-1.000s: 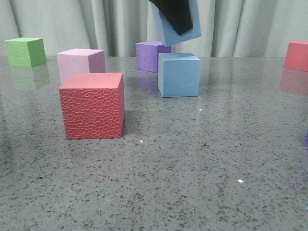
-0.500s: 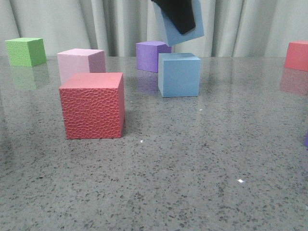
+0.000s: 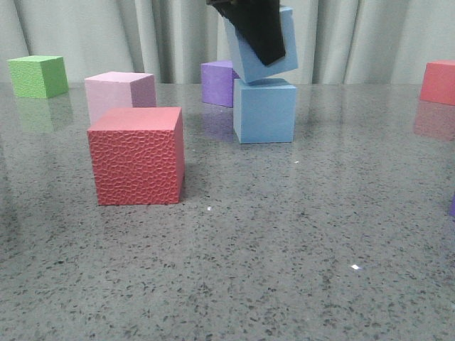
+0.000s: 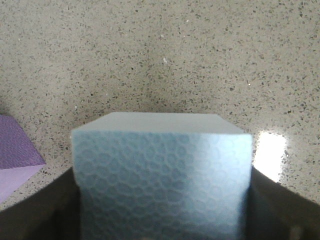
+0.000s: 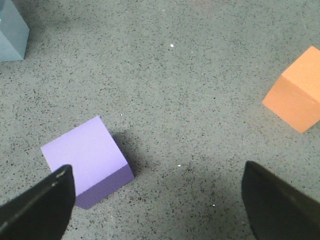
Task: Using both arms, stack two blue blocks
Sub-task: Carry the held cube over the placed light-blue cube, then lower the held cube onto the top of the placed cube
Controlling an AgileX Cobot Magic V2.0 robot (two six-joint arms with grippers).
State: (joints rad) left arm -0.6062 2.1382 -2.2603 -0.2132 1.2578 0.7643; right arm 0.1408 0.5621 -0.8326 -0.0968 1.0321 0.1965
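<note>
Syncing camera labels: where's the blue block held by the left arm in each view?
Front view: held blue block top centre, tilted, its lower edge at the top of the blue block on the table.
Left wrist view: it fills the lower centre between the dark fingers.
Right wrist view: not in it, as far as I can tell; the blue corner is probably the table block.
Shared landmark: the speckled grey table.

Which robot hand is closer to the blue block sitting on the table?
The left. The left gripper holds the other blue block tilted right above the blue block on the table. The right gripper hangs open elsewhere, over a purple block.
</note>
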